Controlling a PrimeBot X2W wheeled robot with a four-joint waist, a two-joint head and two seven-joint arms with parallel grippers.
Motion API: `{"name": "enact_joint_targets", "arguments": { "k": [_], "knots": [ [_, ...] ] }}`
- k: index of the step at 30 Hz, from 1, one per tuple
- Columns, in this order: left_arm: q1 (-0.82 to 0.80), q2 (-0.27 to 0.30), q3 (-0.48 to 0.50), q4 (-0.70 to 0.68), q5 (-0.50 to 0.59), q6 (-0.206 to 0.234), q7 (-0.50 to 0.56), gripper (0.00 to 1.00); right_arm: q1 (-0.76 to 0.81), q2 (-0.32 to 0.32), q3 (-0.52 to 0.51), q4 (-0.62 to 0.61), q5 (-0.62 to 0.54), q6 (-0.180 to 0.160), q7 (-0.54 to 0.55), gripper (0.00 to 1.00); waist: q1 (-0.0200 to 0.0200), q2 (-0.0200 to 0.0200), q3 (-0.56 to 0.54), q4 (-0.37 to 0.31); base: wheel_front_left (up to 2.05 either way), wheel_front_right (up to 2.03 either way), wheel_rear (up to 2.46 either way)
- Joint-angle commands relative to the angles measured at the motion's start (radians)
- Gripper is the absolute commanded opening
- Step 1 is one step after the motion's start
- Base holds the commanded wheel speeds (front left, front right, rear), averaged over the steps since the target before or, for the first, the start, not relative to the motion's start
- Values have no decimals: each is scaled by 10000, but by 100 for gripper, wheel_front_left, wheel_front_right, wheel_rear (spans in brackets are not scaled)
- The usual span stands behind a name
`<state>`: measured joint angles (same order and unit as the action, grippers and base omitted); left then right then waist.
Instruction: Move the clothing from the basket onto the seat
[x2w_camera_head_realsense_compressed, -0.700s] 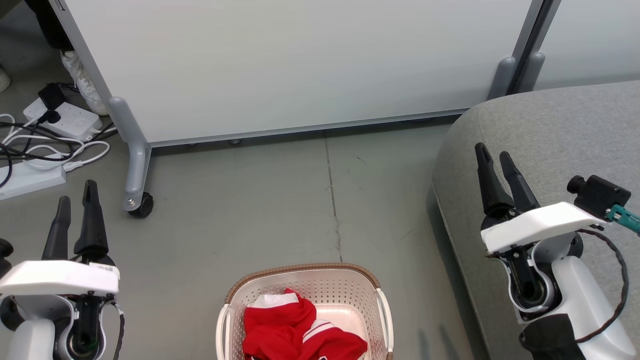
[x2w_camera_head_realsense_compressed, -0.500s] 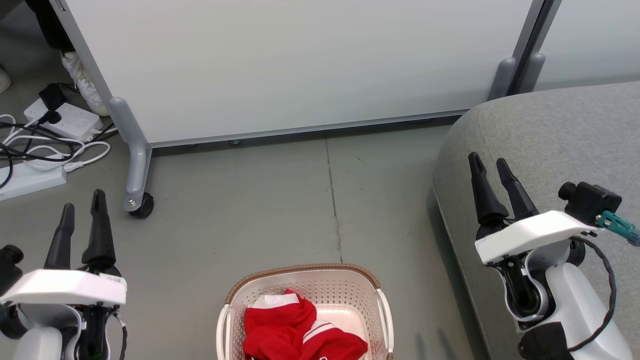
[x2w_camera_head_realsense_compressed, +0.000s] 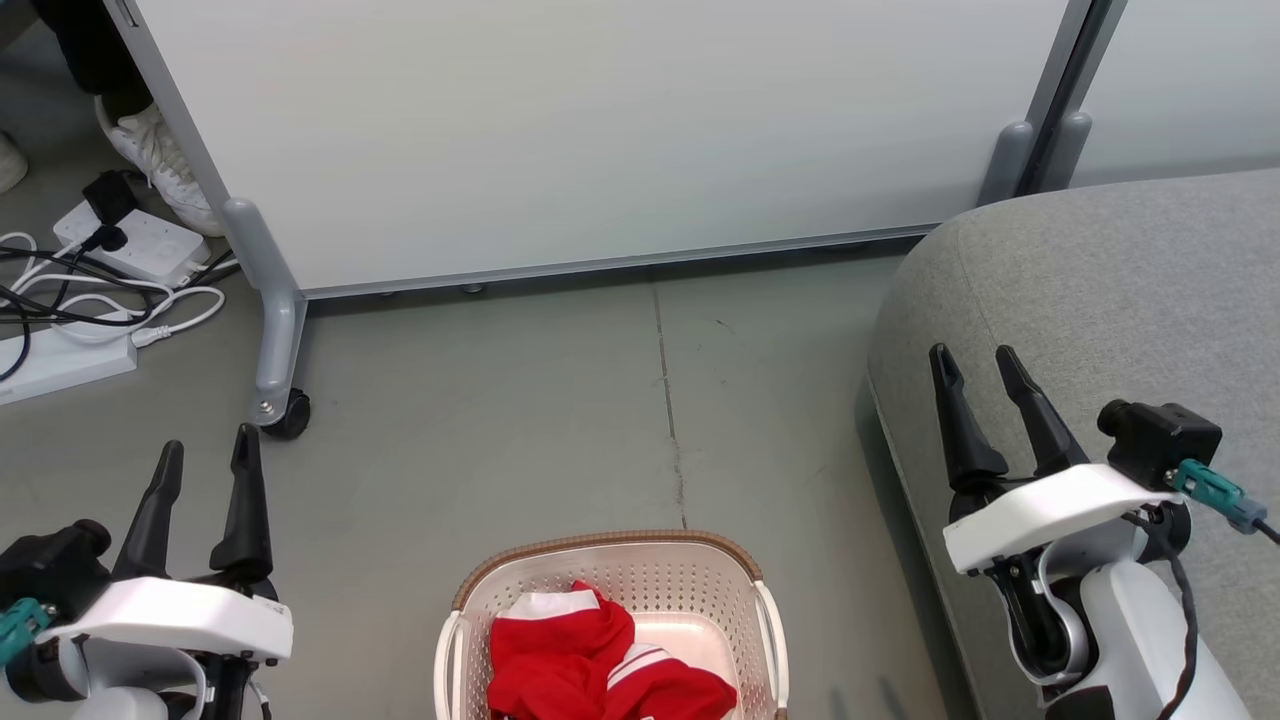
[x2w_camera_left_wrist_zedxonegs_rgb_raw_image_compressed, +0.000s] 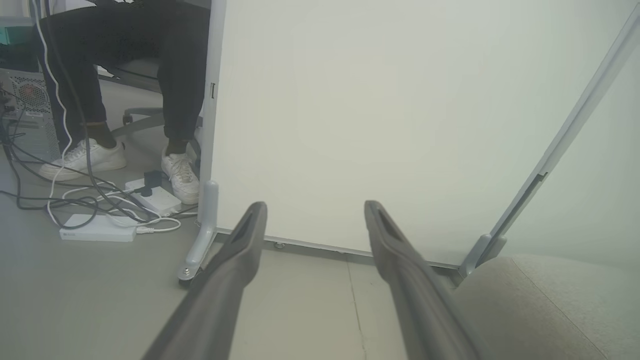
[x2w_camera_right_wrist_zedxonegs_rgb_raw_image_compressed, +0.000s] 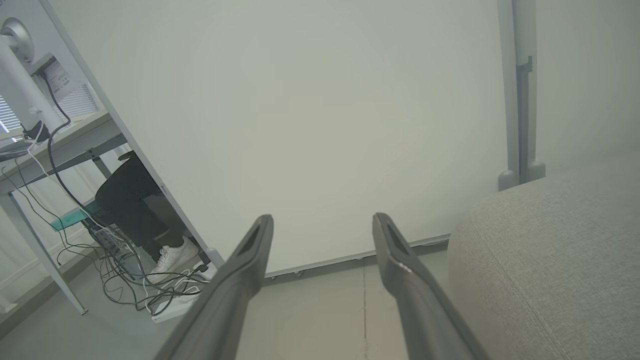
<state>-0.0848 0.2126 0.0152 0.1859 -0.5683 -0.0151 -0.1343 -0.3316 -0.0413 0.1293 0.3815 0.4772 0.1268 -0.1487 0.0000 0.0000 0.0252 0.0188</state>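
Left end effector (x2w_camera_head_realsense_compressed: 208, 440): fingers spread, empty, over floor (x2w_camera_head_realsense_compressed: 520, 400).
Basket (x2w_camera_head_realsense_compressed: 610, 542): on floor, bottom centre.
Clothing (x2w_camera_head_realsense_compressed: 585, 650): red, heaped inside basket.
Right end effector (x2w_camera_head_realsense_compressed: 970, 352): fingers spread, empty, over seat edge.
Seat (x2w_camera_head_realsense_compressed: 1120, 270): grey, right of basket.

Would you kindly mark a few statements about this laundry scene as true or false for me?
1. The red clothing lies inside the basket. True.
2. The left pincer is holding a garment. False: it is open and empty, above the floor.
3. The grey seat is on the robot's right of the basket. True.
4. The right pincer is shut. False: its jaws stand apart with nothing between them.
5. The basket sits on the seat. False: it stands on the floor, apart from the seat.
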Motion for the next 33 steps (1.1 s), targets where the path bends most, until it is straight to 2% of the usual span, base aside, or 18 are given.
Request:
{"name": "enact_joint_targets", "arguments": {
  "k": [1, 14, 33],
  "knots": [
    [10, 163, -93, -145, 349, 71, -124, 100, 29, -88, -23, -170, -372, 49, -136, 100, 0, 0, 14, 4, 0, 0, 0],
    [359, 264, -588, -96, 1621, 225, -461, 100, 383, -100, -38, -281, -1756, 49, -432, 100, 0, 0, 14, 16, 0, 0, 0],
    [763, 266, -926, -22, 2625, 270, -869, 100, 734, -114, -162, 175, -2598, 54, -633, 100, 0, 0, 44, 87, 0, 0, 0]
  ]
}}
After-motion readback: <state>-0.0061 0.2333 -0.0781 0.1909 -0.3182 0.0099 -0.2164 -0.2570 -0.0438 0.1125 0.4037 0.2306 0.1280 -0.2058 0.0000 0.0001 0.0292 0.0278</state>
